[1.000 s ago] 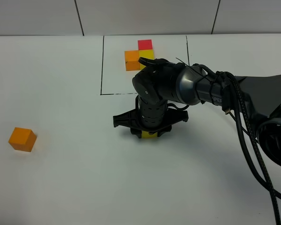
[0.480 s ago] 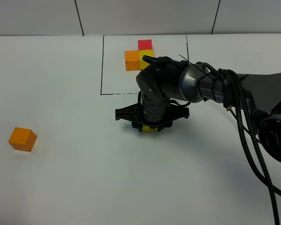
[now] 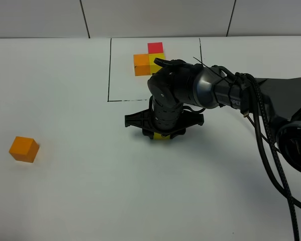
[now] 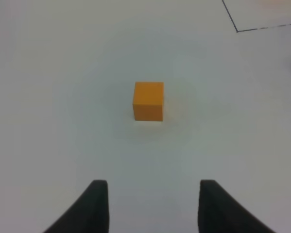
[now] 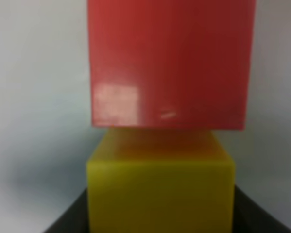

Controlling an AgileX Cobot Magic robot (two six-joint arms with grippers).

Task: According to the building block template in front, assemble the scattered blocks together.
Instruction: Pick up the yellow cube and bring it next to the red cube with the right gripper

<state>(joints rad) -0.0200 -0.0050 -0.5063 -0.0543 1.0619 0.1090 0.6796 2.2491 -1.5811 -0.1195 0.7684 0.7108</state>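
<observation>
My right end effector [image 3: 162, 131] reaches across the middle of the table [image 3: 90, 201] and is clamped on the yellow cube [image 5: 160, 189]. In the wrist view the red cube [image 5: 169, 63] sits flush against the yellow's far face. From the high camera the arm hides the red one. This pair lies just in front of the building block template [image 3: 149, 57], outside its marked outline.

The next move, as I judge it, turns on the orange cube [image 3: 23, 149]. It sits alone, well apart from the pair on the left side of the table, so my left arm is the nearer one. The left end effector [image 4: 152, 206] has its fingers spread with nothing between them. The orange cube lies straight ahead of it, centred on the gap. A cube has no long axis, but its faces look roughly square to the fingers.

Compared with a second ago, the right end effector and the yellow cube have crept slightly toward the template. The orange cube has not moved.
</observation>
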